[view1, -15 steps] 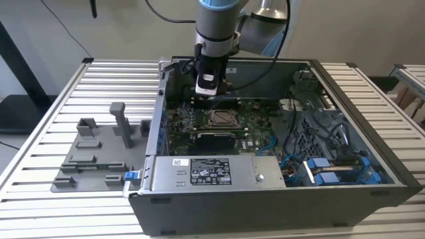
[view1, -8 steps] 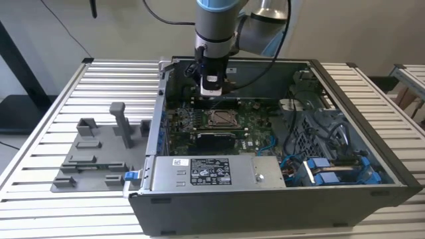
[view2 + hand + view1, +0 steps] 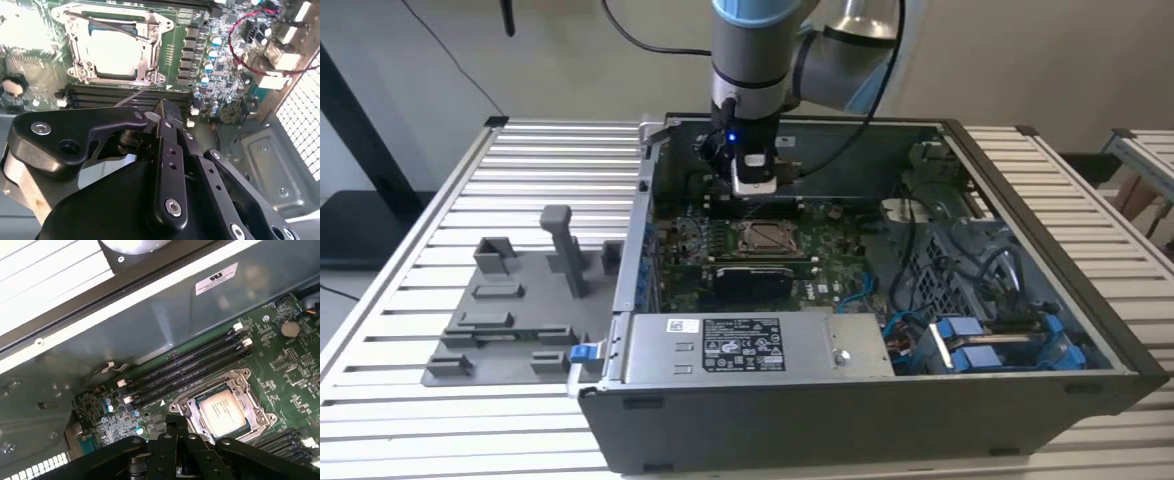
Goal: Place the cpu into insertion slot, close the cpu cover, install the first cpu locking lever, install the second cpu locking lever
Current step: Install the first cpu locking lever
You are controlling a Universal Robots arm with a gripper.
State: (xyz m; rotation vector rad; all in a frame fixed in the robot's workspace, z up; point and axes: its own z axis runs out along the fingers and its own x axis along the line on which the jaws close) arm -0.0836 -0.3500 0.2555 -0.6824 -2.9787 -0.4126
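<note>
Judging by how things lie, we take the first two steps as done: the cpu sits in its socket with the cpu cover folded down around it. One thin locking lever juts free toward the gripper, so we judge the latching unfinished. The gripper's fingers look pressed together, pinching nothing and touching nothing. The socket lies just beyond and below them, past the memory slots.

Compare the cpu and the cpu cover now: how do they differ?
The cpu is a solid pale-silver square; the cpu cover is a metal frame with an open middle. The cpu lies inside; the cpu cover rings its edges. Both lie flat on the motherboard.
</note>
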